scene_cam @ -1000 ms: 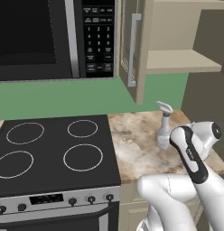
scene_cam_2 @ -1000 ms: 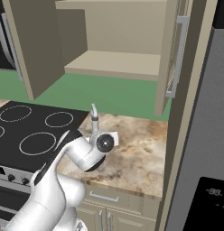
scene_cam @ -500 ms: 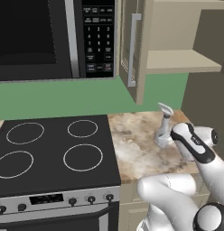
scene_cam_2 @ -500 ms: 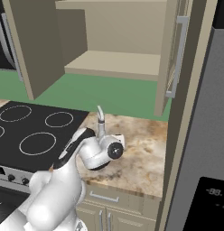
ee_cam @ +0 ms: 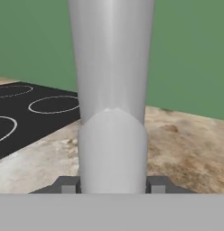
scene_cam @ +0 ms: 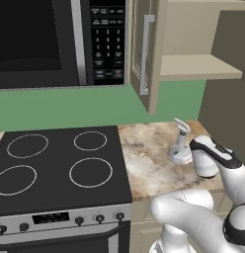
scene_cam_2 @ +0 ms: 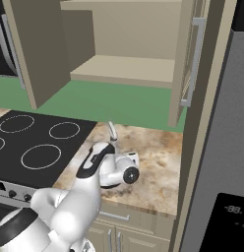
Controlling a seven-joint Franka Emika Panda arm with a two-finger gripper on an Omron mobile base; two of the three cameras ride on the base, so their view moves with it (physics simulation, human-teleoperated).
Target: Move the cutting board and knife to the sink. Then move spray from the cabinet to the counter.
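Observation:
The spray (scene_cam: 181,142), a pale grey bottle with a trigger head, stands upright over the marbled counter (scene_cam: 146,160) to the right of the stovetop. Its base is at the counter surface or just above it; I cannot tell which. My gripper (ee_cam: 112,184) is shut on the spray (ee_cam: 112,113) low on its body, with one fingertip (ee_cam: 68,184) on each side. From the right base view the spray's nozzle (scene_cam_2: 112,130) rises behind my forearm. The cabinet (scene_cam_2: 124,69) hangs open above, its shelf bare. The cutting board, knife and sink are out of view.
A black stovetop (scene_cam: 60,165) lies left of the spray, with a microwave (scene_cam: 55,42) above it. The open cabinet door (scene_cam: 144,54) hangs above the counter's rear. A dark tall appliance (scene_cam_2: 217,147) closes off the counter's right end.
The spray has come down slightly and shifted a little to the right with my hand. My wrist has swung further right while the grip stayed the same.

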